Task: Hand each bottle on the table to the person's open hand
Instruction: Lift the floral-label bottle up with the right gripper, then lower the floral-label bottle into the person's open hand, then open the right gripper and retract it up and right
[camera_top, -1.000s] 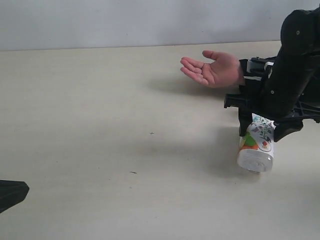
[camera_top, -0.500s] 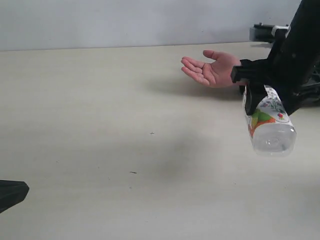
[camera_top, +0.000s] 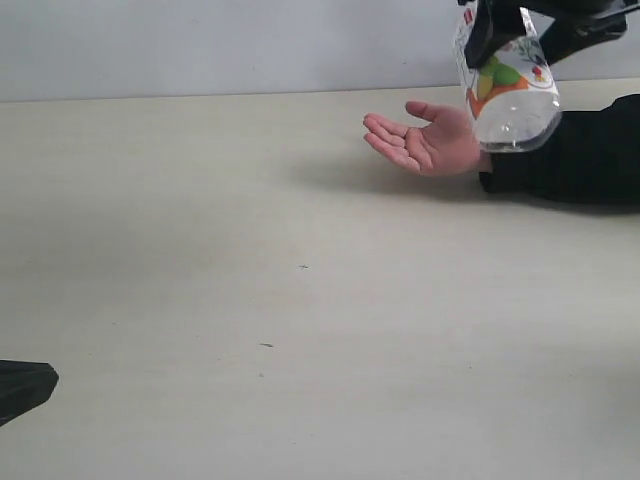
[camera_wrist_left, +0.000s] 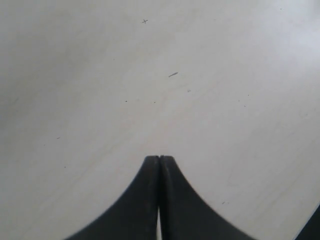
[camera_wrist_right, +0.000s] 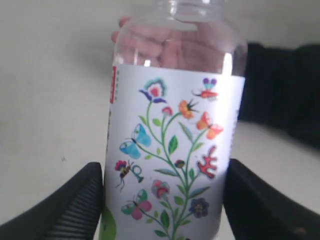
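Observation:
My right gripper (camera_top: 523, 32) is shut on a clear bottle (camera_top: 505, 95) with a floral label and holds it in the air at the far right. The bottle hangs tilted, its clear end just above and beside the wrist of the person's open hand (camera_top: 425, 140). That hand rests palm up above the table (camera_top: 250, 250), with a black sleeve (camera_top: 580, 160) behind it. In the right wrist view the two black fingers press both sides of the bottle (camera_wrist_right: 172, 150), and the hand (camera_wrist_right: 121, 22) shows beyond it. My left gripper (camera_wrist_left: 159, 160) is shut and empty, over bare table (camera_wrist_left: 150, 75).
A black part of the left arm (camera_top: 22, 388) pokes in at the lower left edge of the exterior view. A pale wall (camera_top: 250, 45) runs along the table's far edge. Tiny dark specks (camera_top: 303, 267) mark the tabletop.
The right gripper has lifted the floral bottle off the table and carried it up and back, to just over the person's wrist. The hand and the left gripper have stayed put.

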